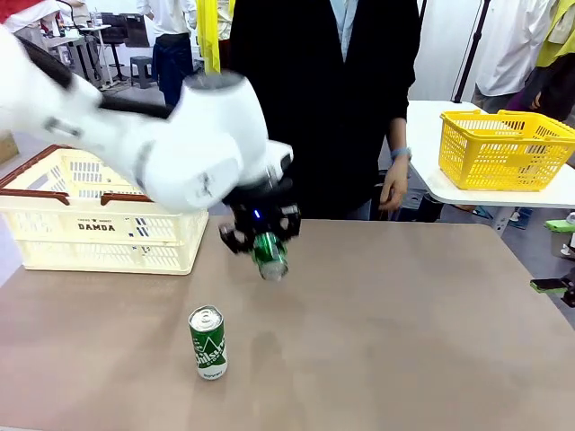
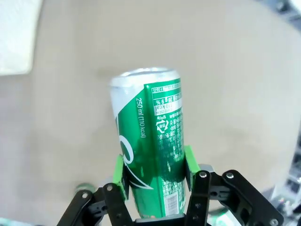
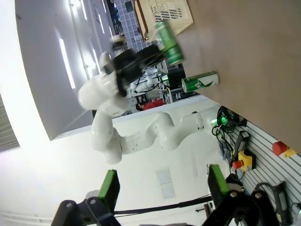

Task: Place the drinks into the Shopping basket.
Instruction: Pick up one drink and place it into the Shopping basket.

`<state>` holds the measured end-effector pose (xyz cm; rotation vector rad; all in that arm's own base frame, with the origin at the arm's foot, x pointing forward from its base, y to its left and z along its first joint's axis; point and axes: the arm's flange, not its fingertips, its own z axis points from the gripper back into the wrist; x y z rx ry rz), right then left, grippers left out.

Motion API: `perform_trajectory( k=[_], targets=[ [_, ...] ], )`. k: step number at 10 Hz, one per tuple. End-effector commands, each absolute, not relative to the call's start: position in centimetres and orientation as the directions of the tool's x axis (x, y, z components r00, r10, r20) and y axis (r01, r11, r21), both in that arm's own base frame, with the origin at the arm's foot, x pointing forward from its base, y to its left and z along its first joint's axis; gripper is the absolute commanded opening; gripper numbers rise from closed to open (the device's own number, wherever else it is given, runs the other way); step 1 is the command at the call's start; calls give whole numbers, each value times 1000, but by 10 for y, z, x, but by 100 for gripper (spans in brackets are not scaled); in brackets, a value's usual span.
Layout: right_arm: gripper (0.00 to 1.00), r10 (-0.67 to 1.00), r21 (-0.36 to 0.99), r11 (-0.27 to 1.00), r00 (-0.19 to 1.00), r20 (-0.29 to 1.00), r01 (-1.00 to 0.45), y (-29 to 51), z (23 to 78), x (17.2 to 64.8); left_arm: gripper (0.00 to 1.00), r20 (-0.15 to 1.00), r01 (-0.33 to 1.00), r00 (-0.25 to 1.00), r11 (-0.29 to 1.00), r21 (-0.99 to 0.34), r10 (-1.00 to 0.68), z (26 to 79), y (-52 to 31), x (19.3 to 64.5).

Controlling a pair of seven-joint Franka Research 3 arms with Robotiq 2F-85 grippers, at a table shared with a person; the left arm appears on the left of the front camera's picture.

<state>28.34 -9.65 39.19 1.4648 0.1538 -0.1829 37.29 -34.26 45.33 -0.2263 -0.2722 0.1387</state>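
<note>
Green can [image 1: 269, 254], pinched by left tool [image 2: 155, 172], tilts silver end downward; right tool [image 3: 162, 176] spread.

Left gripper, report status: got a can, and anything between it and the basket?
Left gripper shut on green can, held above table. Right gripper open, empty. Second green can upright on table. Nothing in the way to Shopping basket.
</note>
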Motion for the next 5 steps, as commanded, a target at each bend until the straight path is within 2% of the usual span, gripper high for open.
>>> perform_trajectory(
  k=[1, 3, 5],
  targets=[
    [100, -28, 973, 88, 977, -212, 214, -98, 396, 283, 0, 346, 81, 938, 976, -203, -6, 545, -273, 369],
    [100, -28, 973, 88, 977, -212, 214, -98, 396, 283, 0, 462, 168, 886, 954, -248, -36, 605, -223, 400],
    [100, -28, 973, 88, 977, -212, 214, -98, 396, 283, 0, 531, 95, 847, 978, -184, 18, 615, -177, 442]
  ],
)
